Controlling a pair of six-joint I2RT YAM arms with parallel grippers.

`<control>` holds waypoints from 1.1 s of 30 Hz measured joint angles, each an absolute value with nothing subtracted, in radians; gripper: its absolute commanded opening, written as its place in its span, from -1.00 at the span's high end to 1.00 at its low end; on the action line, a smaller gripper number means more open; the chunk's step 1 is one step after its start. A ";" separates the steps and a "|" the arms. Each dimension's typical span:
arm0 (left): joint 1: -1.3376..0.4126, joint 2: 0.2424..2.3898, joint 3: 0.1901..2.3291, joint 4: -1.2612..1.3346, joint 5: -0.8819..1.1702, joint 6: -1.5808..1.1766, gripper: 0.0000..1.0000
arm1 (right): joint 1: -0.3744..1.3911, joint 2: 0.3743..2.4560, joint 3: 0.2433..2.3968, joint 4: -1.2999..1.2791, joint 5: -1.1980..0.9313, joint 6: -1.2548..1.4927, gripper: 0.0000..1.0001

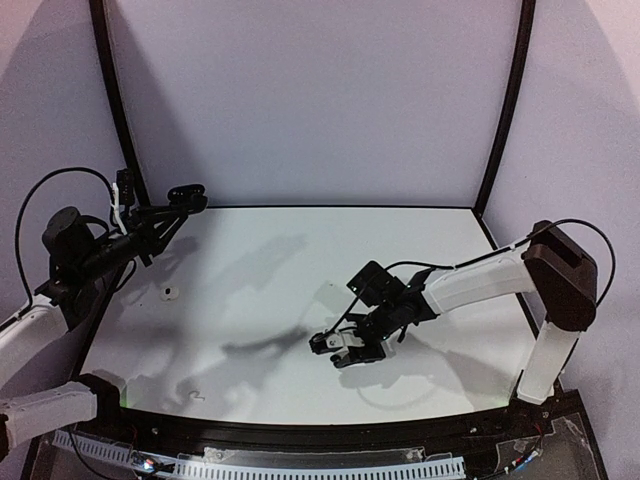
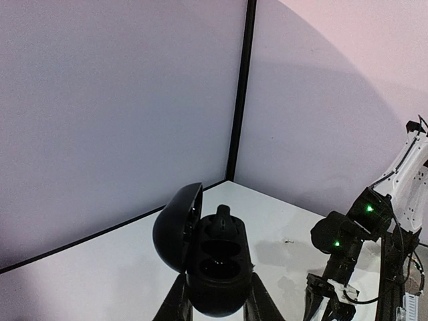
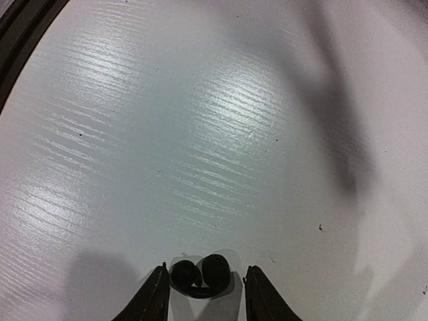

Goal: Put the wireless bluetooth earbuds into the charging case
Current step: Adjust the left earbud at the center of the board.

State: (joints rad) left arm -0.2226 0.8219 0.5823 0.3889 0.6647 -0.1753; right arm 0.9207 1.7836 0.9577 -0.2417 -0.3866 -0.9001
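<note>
My left gripper [image 2: 214,304] is shut on the black charging case [image 2: 217,267] and holds it up over the table's far left corner [image 1: 188,193]. The lid is open to the left. One black earbud [image 2: 225,221] sits in the far slot, and the near slot is empty. My right gripper [image 3: 204,297] is open and low over the table's front middle [image 1: 325,344]. Another black earbud [image 3: 200,274] lies on the table between its fingers, close to the left one. A small white earbud [image 1: 168,292] lies on the left of the table.
A small white curved piece [image 1: 197,394] lies near the front left edge. Black frame posts [image 1: 500,110] stand at the back corners against pale walls. The right arm [image 1: 480,280] stretches in from the right.
</note>
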 measured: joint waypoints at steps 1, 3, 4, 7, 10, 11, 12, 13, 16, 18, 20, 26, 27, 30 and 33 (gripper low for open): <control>-0.223 0.822 0.582 0.389 0.665 -0.175 0.98 | 0.921 1.788 0.959 -0.242 -0.387 -0.900 0.25; -0.223 0.822 0.582 0.389 0.665 -0.175 0.98 | 0.921 1.796 0.960 -0.245 -0.389 -0.900 0.37; -0.223 0.822 0.582 0.389 0.665 -0.175 0.98 | 0.921 1.800 0.962 -0.248 -0.395 -0.898 0.41; -0.223 0.822 0.582 0.389 0.665 -0.175 0.98 | 0.921 1.808 0.973 -0.257 -0.403 -0.892 0.51; -0.223 0.822 0.582 0.389 0.665 -0.172 0.98 | 0.920 1.816 0.986 -0.266 -0.407 -0.880 0.59; -0.223 0.822 0.582 0.388 0.665 -0.171 0.98 | 0.920 1.816 0.988 -0.270 -0.408 -0.870 0.60; -0.223 0.822 0.582 0.388 0.665 -0.171 0.98 | 0.920 1.816 0.991 -0.273 -0.407 -0.858 0.62; -0.223 0.822 0.582 0.388 0.665 -0.171 0.98 | 0.918 1.816 0.999 -0.286 -0.405 -0.823 0.64; -0.223 0.822 0.582 0.388 0.664 -0.167 0.98 | 0.906 1.818 1.029 -0.304 -0.377 -0.680 0.66; -0.223 0.822 0.582 0.388 0.664 -0.165 0.98 | 0.891 1.823 1.065 -0.324 -0.329 -0.531 0.67; -0.223 0.822 0.582 0.389 0.664 -0.164 0.98 | 0.875 1.824 1.093 -0.343 -0.263 -0.352 0.70; -0.223 0.826 0.582 0.399 0.664 -0.165 0.98 | 0.859 1.823 1.069 -0.360 -0.152 0.257 0.76; -0.223 0.829 0.582 0.401 0.664 -0.165 0.98 | 0.859 1.823 1.069 -0.359 -0.141 0.337 0.76; -0.223 0.833 0.582 0.404 0.664 -0.165 0.98 | 0.867 1.832 1.089 -0.377 -0.111 0.565 0.73; -0.223 0.833 0.582 0.404 0.664 -0.165 0.98 | 0.894 1.868 1.164 -0.461 -0.041 0.709 0.66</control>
